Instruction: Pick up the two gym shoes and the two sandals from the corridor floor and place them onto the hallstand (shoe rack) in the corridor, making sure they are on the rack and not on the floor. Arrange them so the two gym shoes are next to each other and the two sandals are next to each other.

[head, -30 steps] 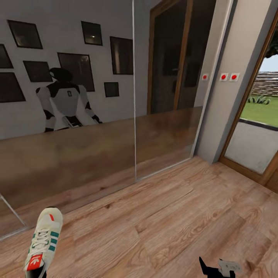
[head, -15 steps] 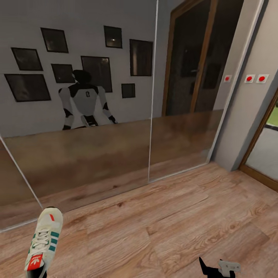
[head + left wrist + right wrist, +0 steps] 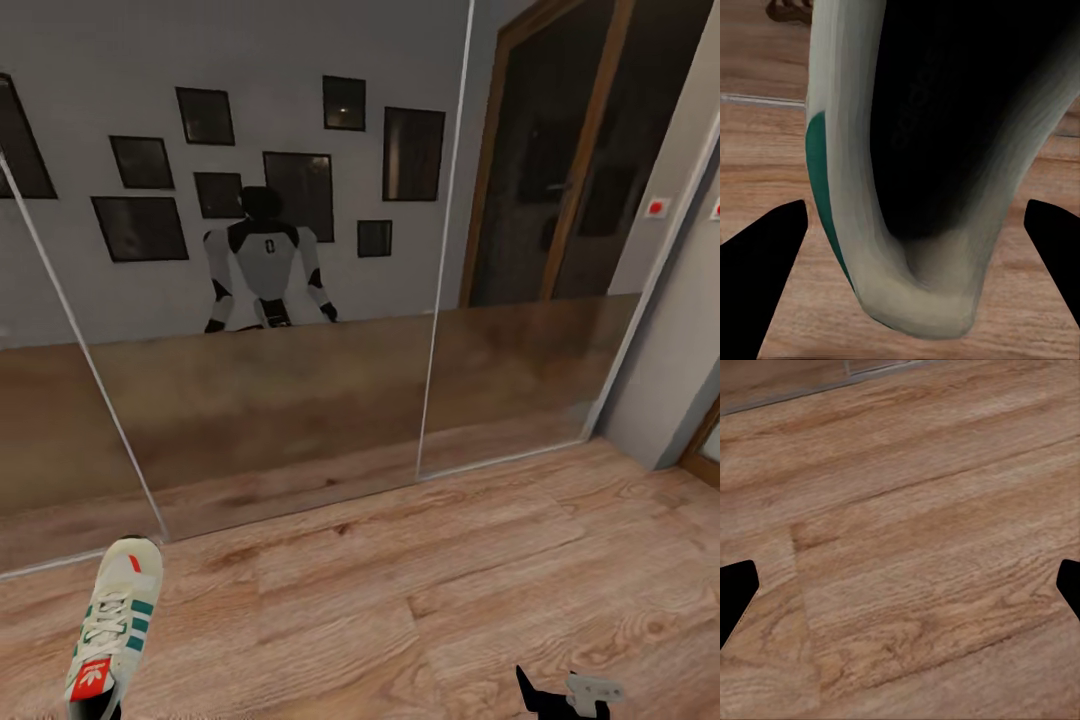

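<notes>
One gym shoe, white with green stripes and a red-orange tongue patch, hangs above the corridor floor at the lower left of the head view. My left gripper is shut on it, and its pale heel and green stripe sit between the two dark fingertips. My right gripper is low at the right. In its wrist view it stands open over bare planks with nothing between its fingers. A small dark brown looped shape lies past the shoe, too cut off to tell if it is a sandal. The hallstand is out of view.
A mirrored sliding wall runs across ahead, reflecting the robot, picture frames and the floor. Its bottom track meets the planks. A wood-framed dark door shows in the mirror at the right, beside a grey wall corner.
The whole head view has shifted: the camera has turned left, so the mirror panels and the reflected robot slid right and the open doorway left the picture. Shoe and grippers hold their places.
</notes>
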